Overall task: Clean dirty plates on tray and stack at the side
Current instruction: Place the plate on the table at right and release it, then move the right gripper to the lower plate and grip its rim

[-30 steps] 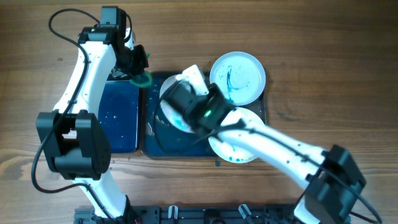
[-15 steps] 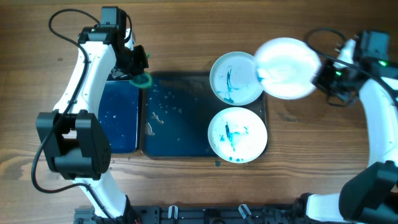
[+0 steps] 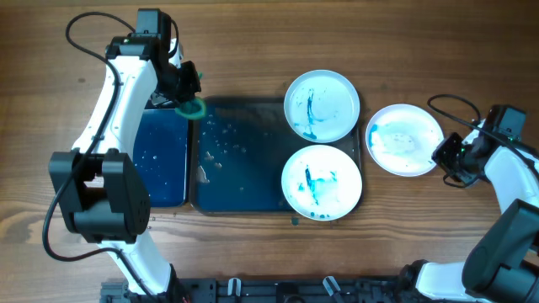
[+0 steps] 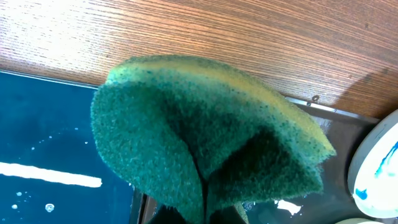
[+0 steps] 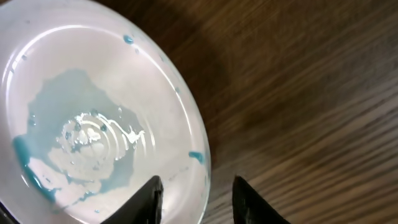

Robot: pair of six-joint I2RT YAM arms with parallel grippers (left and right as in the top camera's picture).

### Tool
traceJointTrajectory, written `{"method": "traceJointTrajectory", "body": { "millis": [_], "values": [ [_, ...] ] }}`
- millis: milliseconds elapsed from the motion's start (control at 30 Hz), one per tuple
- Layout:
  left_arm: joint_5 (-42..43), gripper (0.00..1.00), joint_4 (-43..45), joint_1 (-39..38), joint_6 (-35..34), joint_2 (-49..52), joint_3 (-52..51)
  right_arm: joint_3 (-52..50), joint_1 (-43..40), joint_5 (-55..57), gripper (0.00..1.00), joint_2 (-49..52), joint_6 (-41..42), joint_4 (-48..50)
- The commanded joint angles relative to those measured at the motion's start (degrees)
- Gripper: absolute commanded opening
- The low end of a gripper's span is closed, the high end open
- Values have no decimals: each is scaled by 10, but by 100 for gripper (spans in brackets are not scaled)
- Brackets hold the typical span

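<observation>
- The left arm [image 3: 118, 93] reaches up the left side, its wrist turned inward.
- The left gripper [image 3: 189, 94] is clamped on a sponge [image 4: 205, 137].
- The right arm [image 3: 509, 181] bends in from the right edge.
- The right gripper [image 5: 198, 200] points left with its fingers parted.

No legible text or labels anywhere.
</observation>
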Motion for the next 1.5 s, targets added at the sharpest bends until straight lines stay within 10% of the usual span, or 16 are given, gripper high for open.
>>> {"method": "traceJointTrajectory", "body": {
  "millis": [0,433,800,1467],
  "values": [
    [-5,4,2,1,-5,-14,10,44,3,-100,46,-20,-42,-53],
    [-5,4,1,1,-5,-14,10,9,327,-46,32,-36,-12,-141],
    [-5,4,1,1,-5,-14,10,-2,340,-36,4,44,-18,-103],
    [-5,4,1,1,-5,-14,10,182,450,-66,4,-25,47,-180]
  ]
}}
